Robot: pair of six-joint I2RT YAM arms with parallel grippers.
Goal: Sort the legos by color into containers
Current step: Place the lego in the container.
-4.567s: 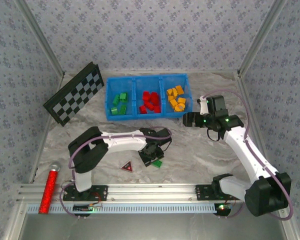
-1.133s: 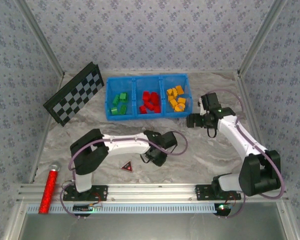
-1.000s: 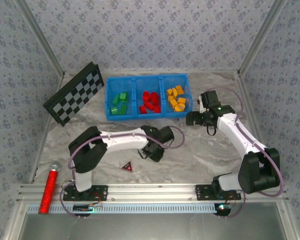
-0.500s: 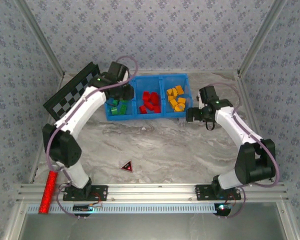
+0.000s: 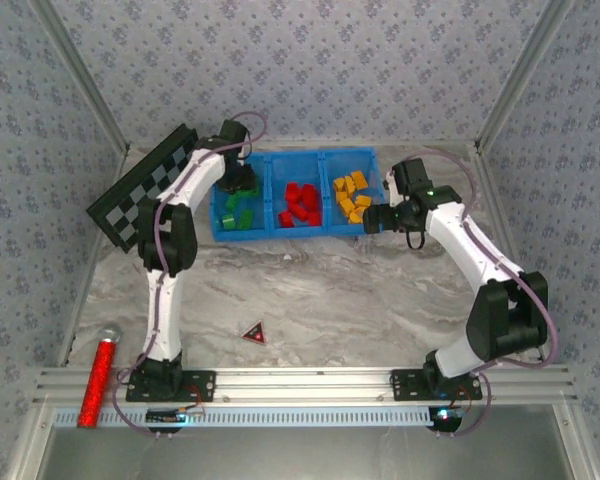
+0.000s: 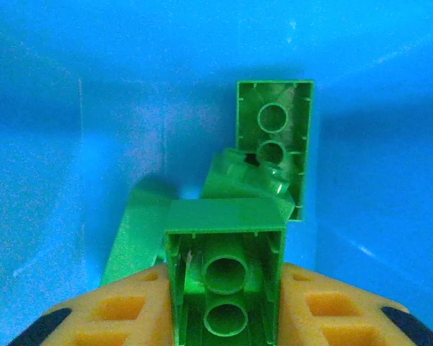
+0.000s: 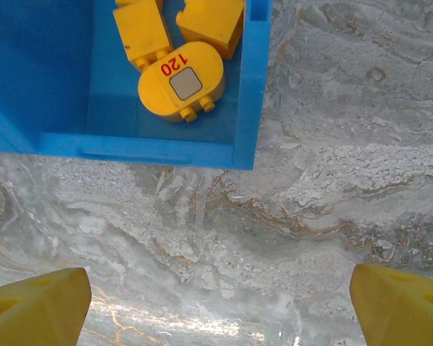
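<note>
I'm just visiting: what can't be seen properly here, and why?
Left wrist view: the green brick sits between the yellow pads; the bottom edge cuts it off, so gripped or merely flanked is unclear.
Top view: the left gripper is hidden under its own wrist.
Right wrist view: the top edge cuts two yellow bricks.
Top view: the dark triangle is too small to identify.

A lab booth, given wallpapered panels [image 5: 310,70] and aluminium rail [image 5: 310,381].

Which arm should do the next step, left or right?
Left. The left gripper holds a green brick over the green compartment, ready to release. The right gripper is open, empty, over the table by the yellow bricks.
</note>
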